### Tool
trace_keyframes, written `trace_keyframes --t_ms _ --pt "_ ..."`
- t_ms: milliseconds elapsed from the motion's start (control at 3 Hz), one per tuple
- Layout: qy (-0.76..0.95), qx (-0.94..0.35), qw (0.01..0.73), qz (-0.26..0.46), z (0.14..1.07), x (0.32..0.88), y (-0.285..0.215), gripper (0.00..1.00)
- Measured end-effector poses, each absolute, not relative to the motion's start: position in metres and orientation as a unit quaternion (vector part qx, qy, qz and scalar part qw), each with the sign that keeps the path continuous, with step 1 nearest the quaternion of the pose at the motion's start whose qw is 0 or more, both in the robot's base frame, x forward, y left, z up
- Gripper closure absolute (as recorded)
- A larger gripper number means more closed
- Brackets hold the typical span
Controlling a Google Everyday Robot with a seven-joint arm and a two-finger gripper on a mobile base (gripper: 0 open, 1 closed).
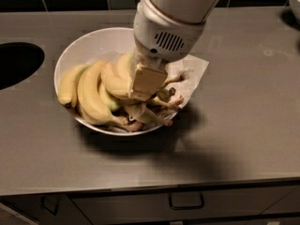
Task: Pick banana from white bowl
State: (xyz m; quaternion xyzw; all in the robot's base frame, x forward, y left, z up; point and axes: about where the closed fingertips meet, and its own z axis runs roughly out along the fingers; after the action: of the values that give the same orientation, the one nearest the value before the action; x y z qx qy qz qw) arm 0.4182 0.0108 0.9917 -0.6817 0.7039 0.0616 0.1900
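Note:
The white bowl (92, 37) stands on the grey counter and holds a bunch of several yellow bananas (89, 95) with brown stems pointing right. My gripper (146, 81) hangs from the white arm over the middle of the bowl. It is shut on one banana (114, 81), which sits slightly above the others, its stem end hidden behind the cream finger (148, 78). The other bananas lie on the bowl's left and front side.
A white paper sheet (197, 68) pokes out at the bowl's right rim. A dark round opening (14, 62) is in the counter at left. Another bowl's edge (295, 1) shows at top right. A drawer handle (186, 201) is below the counter's front edge.

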Motion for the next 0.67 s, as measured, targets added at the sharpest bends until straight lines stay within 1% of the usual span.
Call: trace_keyframes --t_ms 667 --pt "0.619 -0.735 0.257 0.102 1.03 0.422 -0.027 1.0"
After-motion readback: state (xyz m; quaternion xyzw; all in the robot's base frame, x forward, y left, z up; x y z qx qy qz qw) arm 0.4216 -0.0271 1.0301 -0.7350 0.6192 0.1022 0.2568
